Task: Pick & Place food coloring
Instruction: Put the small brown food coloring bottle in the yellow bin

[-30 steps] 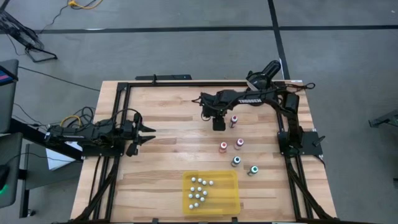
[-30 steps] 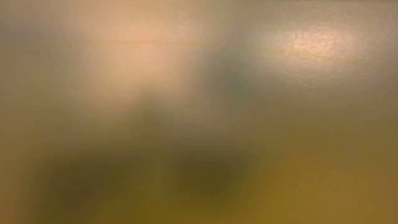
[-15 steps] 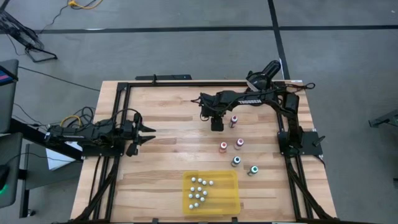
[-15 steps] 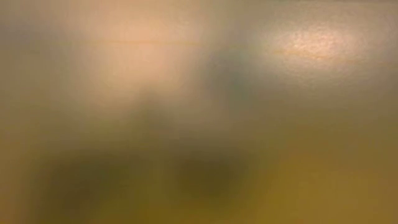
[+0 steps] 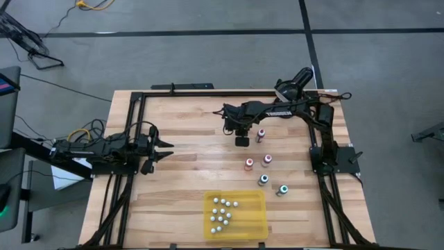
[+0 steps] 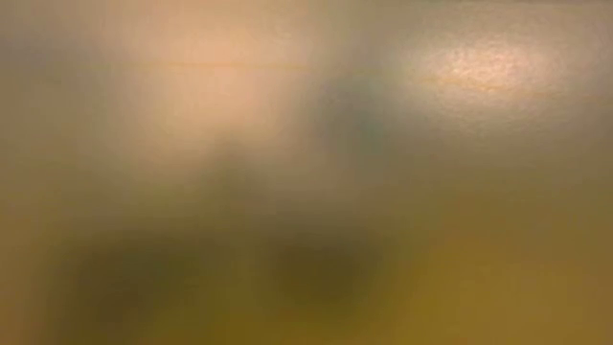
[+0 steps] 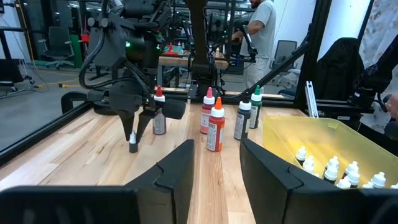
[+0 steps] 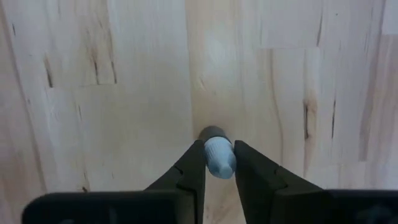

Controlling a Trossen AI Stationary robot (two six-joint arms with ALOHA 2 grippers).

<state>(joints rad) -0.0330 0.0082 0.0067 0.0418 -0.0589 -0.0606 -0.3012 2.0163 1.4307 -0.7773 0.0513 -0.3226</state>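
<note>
My right gripper (image 5: 241, 141) points down at the far middle of the table and is shut on a tiny food coloring bottle (image 8: 212, 132) with a dark body and a white cap. Several taller dropper bottles stand to its right and nearer: a pink-capped one (image 5: 261, 135), an orange one (image 5: 249, 164), another pink one (image 5: 266, 160), a teal one (image 5: 263, 180) and a green one (image 5: 282, 189). Several white-capped bottles lie in the yellow tray (image 5: 257, 223). My left gripper (image 5: 166, 149) waits open at the table's left side. My right gripper pinches the tiny bottle's white cap (image 8: 219, 157) between its two fingers (image 8: 194, 163). The fingers come from above, pointing almost straight down. The bottle stands upright, and in the left wrist view its base (image 7: 132, 149) is on the wooden table.
The yellow tray sits at the near middle edge. A black frame (image 5: 139, 97) runs around the wooden table. The low view shows only a blur. In the left wrist view a person (image 7: 264, 31) stands in the room beyond the table.
</note>
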